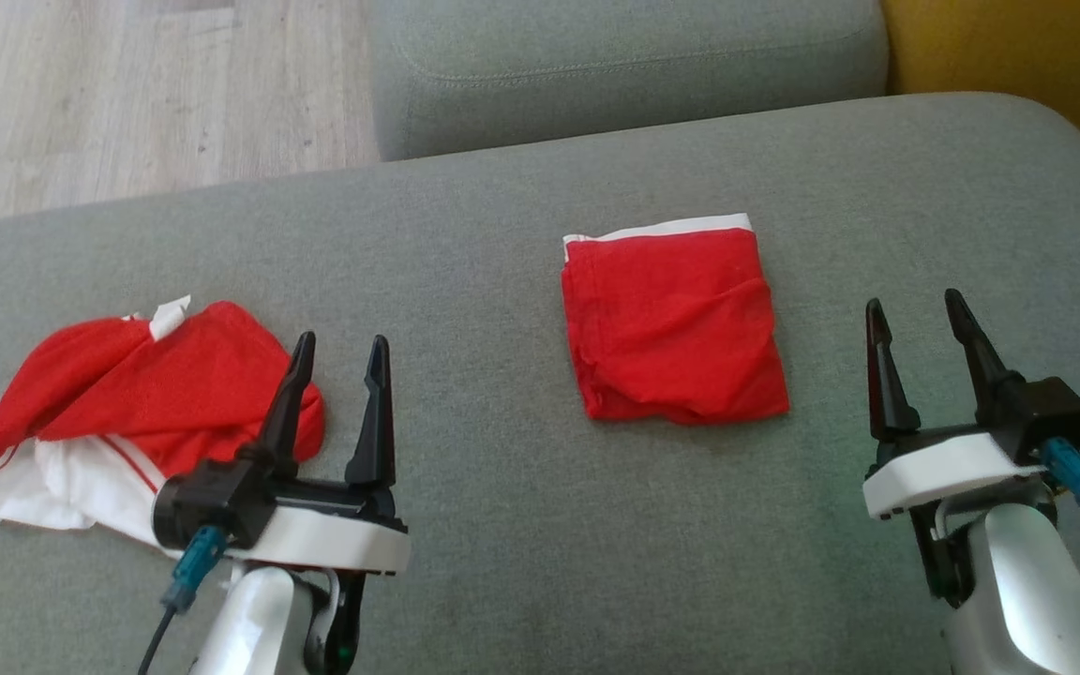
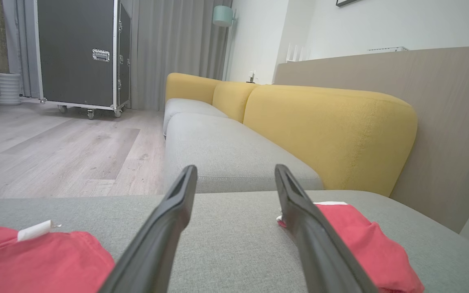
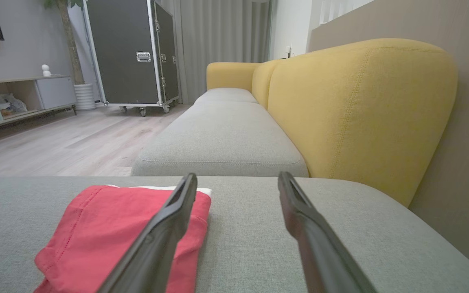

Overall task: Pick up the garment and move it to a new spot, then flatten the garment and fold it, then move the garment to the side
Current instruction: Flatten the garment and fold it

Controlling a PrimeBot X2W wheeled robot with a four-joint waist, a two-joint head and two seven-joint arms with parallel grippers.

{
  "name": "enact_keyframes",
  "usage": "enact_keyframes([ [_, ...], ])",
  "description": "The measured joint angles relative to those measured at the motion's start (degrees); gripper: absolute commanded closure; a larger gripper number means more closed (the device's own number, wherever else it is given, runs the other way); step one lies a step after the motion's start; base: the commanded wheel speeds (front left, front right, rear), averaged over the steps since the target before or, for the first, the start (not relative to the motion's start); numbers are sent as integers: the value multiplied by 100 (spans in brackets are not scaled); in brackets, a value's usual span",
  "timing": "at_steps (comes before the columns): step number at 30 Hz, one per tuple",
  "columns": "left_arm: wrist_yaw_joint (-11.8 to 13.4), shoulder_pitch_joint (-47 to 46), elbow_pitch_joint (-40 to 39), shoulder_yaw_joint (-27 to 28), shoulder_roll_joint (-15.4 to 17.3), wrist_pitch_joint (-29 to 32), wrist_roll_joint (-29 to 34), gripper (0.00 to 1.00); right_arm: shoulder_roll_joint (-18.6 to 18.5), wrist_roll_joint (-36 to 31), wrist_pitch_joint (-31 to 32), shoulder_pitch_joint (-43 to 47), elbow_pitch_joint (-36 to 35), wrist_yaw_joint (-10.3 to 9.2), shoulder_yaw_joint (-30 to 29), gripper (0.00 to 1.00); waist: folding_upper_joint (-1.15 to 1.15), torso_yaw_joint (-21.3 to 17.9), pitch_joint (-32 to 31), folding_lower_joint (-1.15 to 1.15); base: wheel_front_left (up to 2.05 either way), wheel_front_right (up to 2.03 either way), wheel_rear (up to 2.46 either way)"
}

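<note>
On the grey sofa cushion [image 1: 502, 562], our folded red garment [image 1: 676, 323] lies flat.
Our left gripper [image 1: 342, 339] and right gripper [image 1: 913, 298] gape empty; crumpled red-and-white garment [image 1: 127, 412] at nine o'clock.

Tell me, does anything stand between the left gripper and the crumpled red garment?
Nothing visible does. The left gripper, open, sits at the right edge of the crumpled garment on the grey cushion. The folded garment lies apart, farther right.

tool [image 2: 235, 169] spread wide, red garment [image 2: 356, 232], grey sofa [image 2: 230, 240]
</note>
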Motion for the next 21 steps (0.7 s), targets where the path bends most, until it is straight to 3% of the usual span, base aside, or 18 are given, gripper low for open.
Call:
enact_keyframes([
  [4,-1,-1,-23,-35,0,0,0,0,34,4,-1,0,-102,0,19,0,0,61,90,0,0,0,0],
  [5,-1,-5,-36,-51,0,0,0,0,38,4,0,-2,-102,0,26,64,0,90,123,0,0,0,0],
  [6,-2,-8,-51,-65,0,0,0,0,42,4,0,-8,-101,0,45,100,0,120,161,0,0,0,0],
  [13,-40,-213,-112,-211,0,0,1,0,47,19,-1,-617,386,0,169,100,0,404,594,1,0,0,0],
  [21,-43,-628,-119,-493,-3,0,-35,0,-69,-476,33,-1951,1963,0,-220,100,0,913,1112,2,0,0,0],
])
